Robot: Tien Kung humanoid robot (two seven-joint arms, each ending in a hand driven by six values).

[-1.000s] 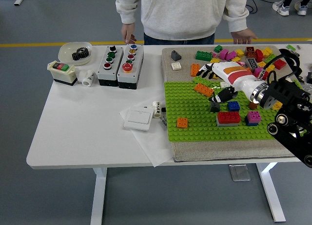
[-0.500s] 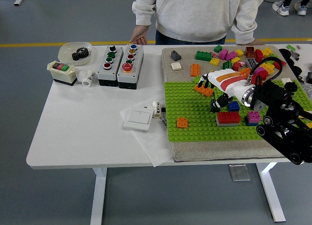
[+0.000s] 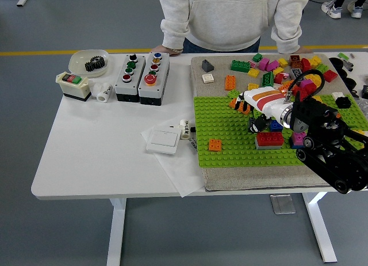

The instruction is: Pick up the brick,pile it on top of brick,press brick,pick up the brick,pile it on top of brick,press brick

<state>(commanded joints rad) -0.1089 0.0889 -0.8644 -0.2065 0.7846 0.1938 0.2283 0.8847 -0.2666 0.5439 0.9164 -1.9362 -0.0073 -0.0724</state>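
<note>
My right hand, white with orange stripes, reaches in from the right over the back of the green baseplate. Its fingers are stretched out with the tips on an orange brick that sits on the plate; its thumb hangs lower, by a dark piece. It holds nothing lifted. Just in front of the hand are a blue brick, a red brick on a grey one and a magenta stack. A small orange brick stands alone at the plate's front left. The left arm is out of sight.
Loose bricks lie on the mat behind the plate. A person stands at the far side with a hand and the other hand on the table edge. Button boxes, a white switch and a gear bowl lie left.
My right hand has moved down onto the orange brick. The person has shifted right and set both hands on the table edge.
</note>
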